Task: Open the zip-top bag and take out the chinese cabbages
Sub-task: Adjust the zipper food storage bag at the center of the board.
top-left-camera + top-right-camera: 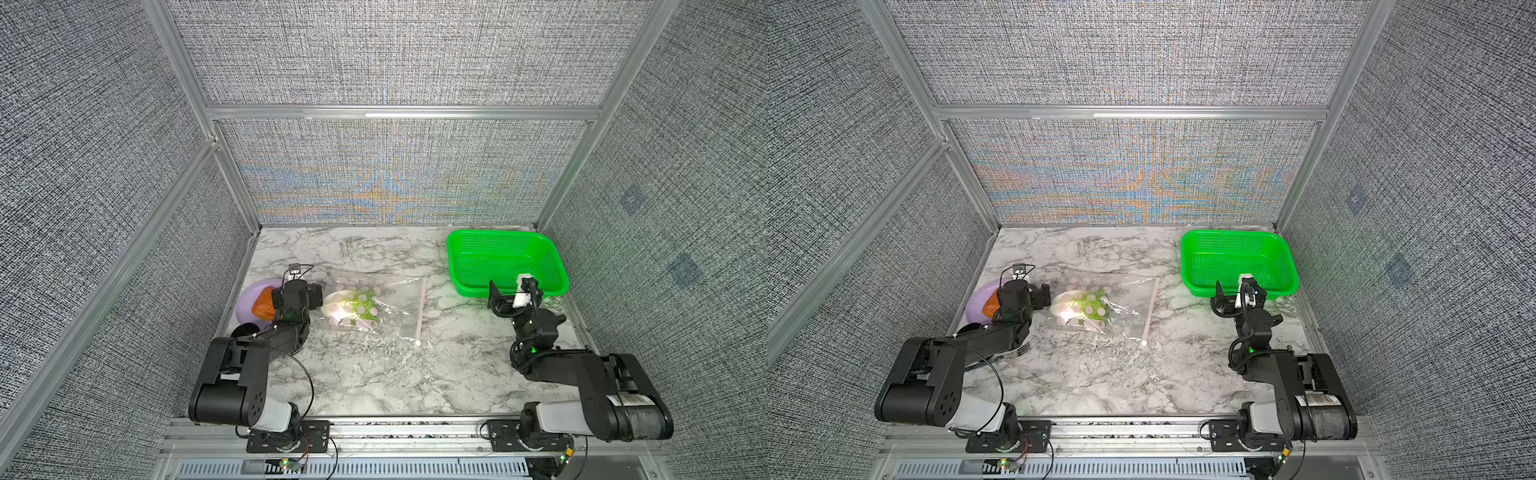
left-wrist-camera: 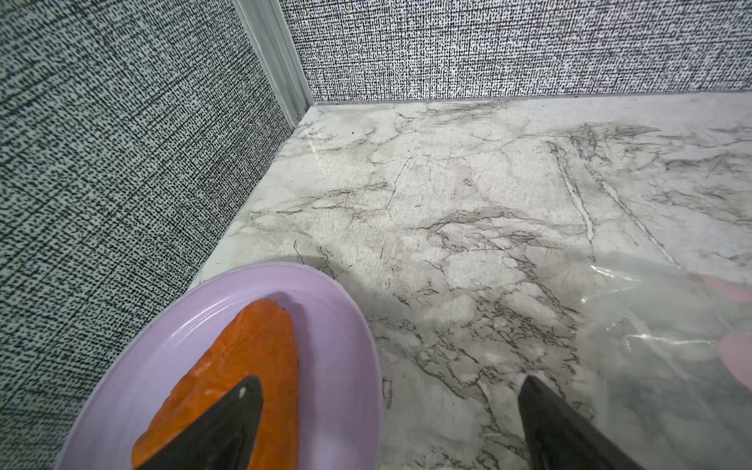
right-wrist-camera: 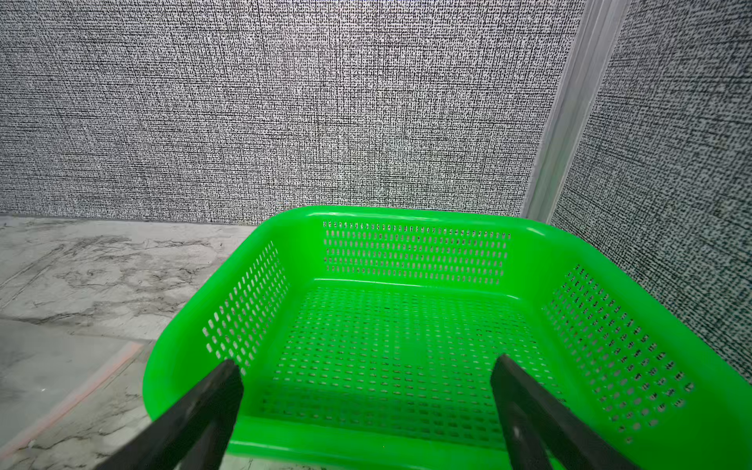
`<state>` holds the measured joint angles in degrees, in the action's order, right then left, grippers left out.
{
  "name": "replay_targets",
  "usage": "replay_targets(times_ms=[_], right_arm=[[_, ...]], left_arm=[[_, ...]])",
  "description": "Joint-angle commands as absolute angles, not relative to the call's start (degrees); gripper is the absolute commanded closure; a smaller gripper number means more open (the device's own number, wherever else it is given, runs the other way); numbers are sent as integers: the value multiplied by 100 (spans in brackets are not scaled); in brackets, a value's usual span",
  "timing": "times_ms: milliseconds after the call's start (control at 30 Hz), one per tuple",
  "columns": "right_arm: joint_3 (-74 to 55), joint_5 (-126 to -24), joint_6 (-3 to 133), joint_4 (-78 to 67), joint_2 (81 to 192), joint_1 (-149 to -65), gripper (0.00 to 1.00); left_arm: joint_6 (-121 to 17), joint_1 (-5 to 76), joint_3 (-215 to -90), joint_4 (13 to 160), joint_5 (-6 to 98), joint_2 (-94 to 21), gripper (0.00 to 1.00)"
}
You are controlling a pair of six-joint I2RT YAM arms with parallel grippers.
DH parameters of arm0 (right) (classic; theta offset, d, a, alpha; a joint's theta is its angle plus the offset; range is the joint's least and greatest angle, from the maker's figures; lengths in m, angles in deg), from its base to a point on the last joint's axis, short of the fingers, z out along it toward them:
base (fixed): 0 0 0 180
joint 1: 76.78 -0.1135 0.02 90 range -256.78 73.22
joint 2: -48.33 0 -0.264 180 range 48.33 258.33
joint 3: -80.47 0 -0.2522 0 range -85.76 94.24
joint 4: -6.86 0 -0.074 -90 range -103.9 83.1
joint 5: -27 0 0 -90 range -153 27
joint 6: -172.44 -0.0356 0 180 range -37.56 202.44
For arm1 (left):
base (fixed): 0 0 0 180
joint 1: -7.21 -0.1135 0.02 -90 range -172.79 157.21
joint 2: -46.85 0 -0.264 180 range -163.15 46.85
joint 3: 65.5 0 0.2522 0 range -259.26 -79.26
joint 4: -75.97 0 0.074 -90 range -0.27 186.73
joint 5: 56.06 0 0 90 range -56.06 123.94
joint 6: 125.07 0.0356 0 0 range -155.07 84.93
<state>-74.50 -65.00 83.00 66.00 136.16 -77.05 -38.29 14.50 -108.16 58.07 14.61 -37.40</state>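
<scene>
Bag [image 1: 376,309] w/ cabbage [image 1: 351,311] inside lies flat, centre of surface [image 1: 374,374]; zip strip [image 1: 422,307] at right, seemingly shut. Left end effector [image 2: 390,382]: wide open, empty, straddling right edge of plate [image 2: 342,325]. Right end effector [image 3: 366,362]: wide open, empty, at near rim of basket [image 3: 407,211].

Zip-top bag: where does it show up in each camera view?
In a top view: zip-top bag mid-table, between purple plate and green basket.
In a top view: same spot.
Left wrist: crinkled corner opposite the purple plate.
Right wrist: pink zip edge beside the green basket.
Shared landmark: marble table.
</scene>
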Motion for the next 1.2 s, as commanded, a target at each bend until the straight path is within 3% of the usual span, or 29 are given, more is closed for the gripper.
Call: replay_targets(times_ms=[0,733,833,933,1000,1067,1100,1167], right_arm=[[-7399,-6467,8396,6802,13622,-7707,2],[-7360,-6307,8310,6781,13606,-7687,2],[-6908,-6194,8442,5500,12857,-7836,2],[-6132,-5655,8230,3589,11923,-8233,2],[-5949,-5663,7292,3138,11499,-8210,2],[-5851,-4912,5308,2317,11236,-8165,2],[-5808,-5150,4671,2016,11146,-7994,2],[-5720,-6286,4836,1901,11083,-7733,2]], left_arm=[[-3797,1449,-10826,5660,1496,-3730,0],[-3806,1435,-10818,5664,1505,-3715,0],[-3769,1449,-10845,5752,1430,-3587,0],[-3984,1451,-11385,7130,1222,-3278,0],[-3889,1487,-11562,7565,1364,-3048,0],[-3905,1495,-11524,7693,1487,-2649,0],[-3923,1519,-11510,7770,1512,-2397,0],[-4006,1521,-11619,8126,1585,-1882,0]])
